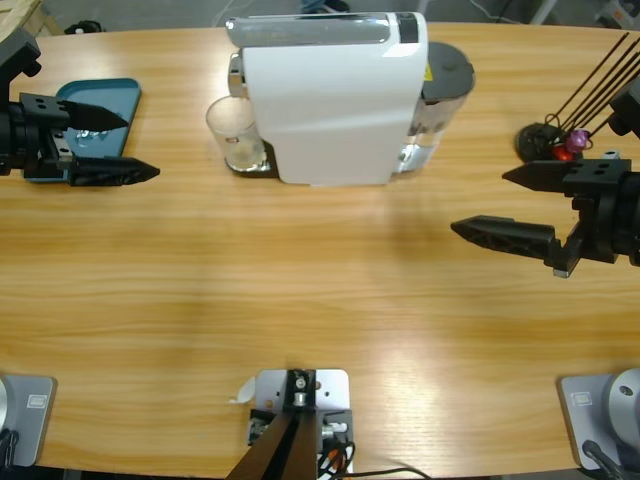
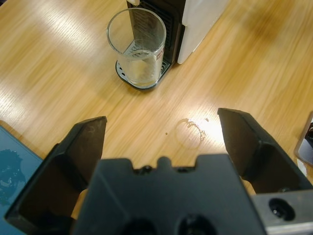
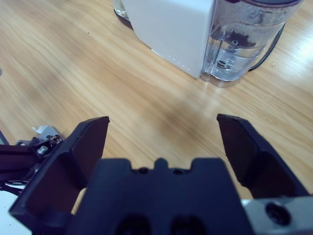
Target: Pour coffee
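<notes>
From above, a white coffee machine (image 1: pixel 335 100) stands at the far middle of the long wooden table (image 1: pixel 300 290). A clear glass (image 1: pixel 236 133) sits on the drip tray at the machine's left side, upright and seemingly empty. Behind the machine's right side is its grey-lidded water tank (image 1: pixel 446 80). Well to the left of the machine, the left end effector (image 1: pixel 100 145) hangs with its jaws spread wide, holding nothing, just beside a blue tray (image 1: pixel 100 100). Well to the right of the machine, the right end effector (image 1: pixel 510 205) is also wide apart and empty, near a small black holder with dark sticks (image 1: pixel 548 140).

Along the left wrist, the glass (image 2: pixel 137 46) stands ahead on the dark drip tray (image 2: pixel 142 81) against the machine's front; a faint ring mark (image 2: pixel 190 132) lies on the wood between the glass and the spread jaws.

Along the right wrist, the machine's white body (image 3: pixel 171 29) and the clear water tank (image 3: pixel 244 39) beside it sit ahead of the spread, empty jaws.
</notes>
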